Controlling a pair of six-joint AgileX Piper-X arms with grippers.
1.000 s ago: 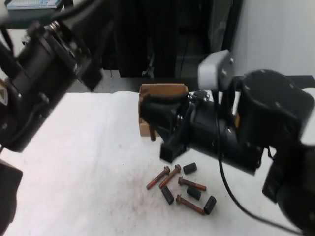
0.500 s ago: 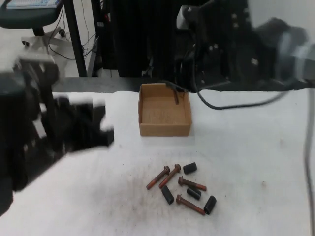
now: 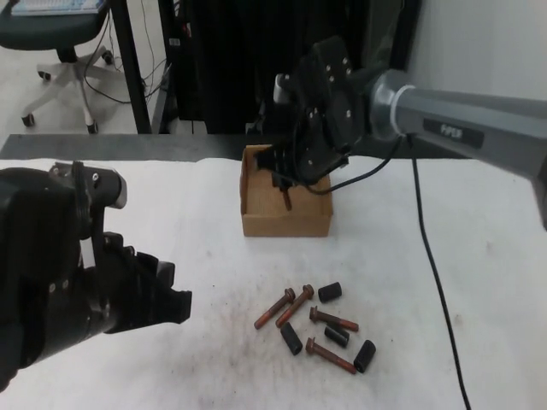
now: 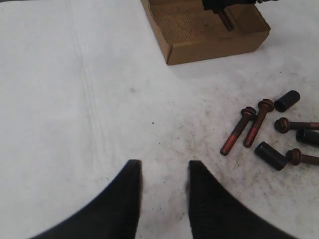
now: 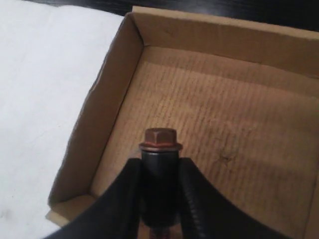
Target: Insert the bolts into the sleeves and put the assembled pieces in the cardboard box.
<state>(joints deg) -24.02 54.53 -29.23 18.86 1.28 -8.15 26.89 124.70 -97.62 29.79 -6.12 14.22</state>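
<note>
White cloth (image 3: 171, 196) covers the tabletop (image 3: 479, 282), with dark racks (image 3: 239, 60) and an office chair (image 3: 51, 34) in the room behind it.

The right arm stretches in from the right side of the high view, and its wrist is bent down over the cardboard box (image 3: 286, 225). The right claw (image 5: 160, 167) is clenched on a black sleeve (image 5: 158, 189) that has a bolt (image 5: 160, 138) pushed through it. The rusty hexagonal head and its flange sit on the end of the sleeve, facing the wrist camera. This assembled piece hangs above the ribbed floor of the box, close to one side wall. Whether it touches the floor cannot be told.

The left arm sits low at the near left of the tabletop. The left claw (image 4: 163, 167) is released, its two dark fingers apart with bare cloth between them.

Loose bolts (image 3: 274, 308), reddish-brown with darker heads, lie scattered with loose sleeves (image 3: 330, 292), short and black, on a smudged patch of cloth in front of the box, well apart from the left claw.
</note>
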